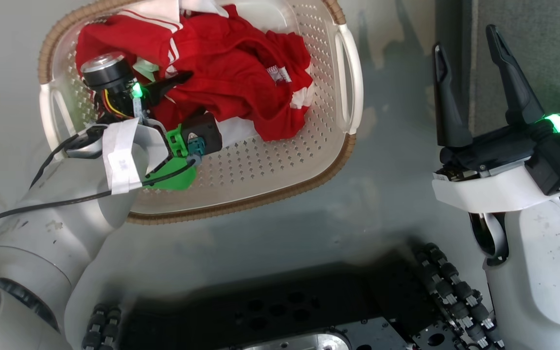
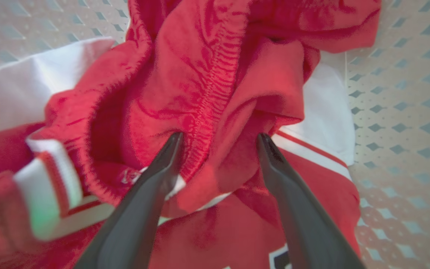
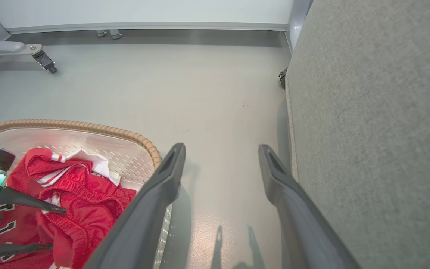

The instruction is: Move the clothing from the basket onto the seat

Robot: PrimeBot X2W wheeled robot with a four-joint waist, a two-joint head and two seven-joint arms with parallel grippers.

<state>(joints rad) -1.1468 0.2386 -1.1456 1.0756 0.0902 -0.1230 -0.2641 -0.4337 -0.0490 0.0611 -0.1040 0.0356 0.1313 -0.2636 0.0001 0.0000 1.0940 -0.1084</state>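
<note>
The clothing (image 1: pixel 231 73), red garments with white trim, lies bunched in the cream perforated basket (image 1: pixel 260 199) on the floor. My left gripper (image 1: pixel 187 92) reaches down into the basket. In the left wrist view my left gripper (image 2: pixel 219 136) is open, its tips just above the clothing (image 2: pixel 207 74), a gathered red fold between them and the basket (image 2: pixel 398 112) wall behind. My right gripper (image 1: pixel 464 39) hangs open and empty over the floor between basket and grey seat (image 1: pixel 542 43). The right wrist view shows my right gripper (image 3: pixel 221 147), the seat (image 3: pixel 379 130), the basket (image 3: pixel 88 126), the clothing (image 3: pixel 84 209) and my left gripper (image 3: pixel 59 228).
My dark wheeled base (image 1: pixel 285 311) sits just in front of the basket. Bare grey floor (image 3: pixel 200 93) runs from the basket to a pale wall. A castor leg (image 3: pixel 43 59) stands at the far left by the wall.
</note>
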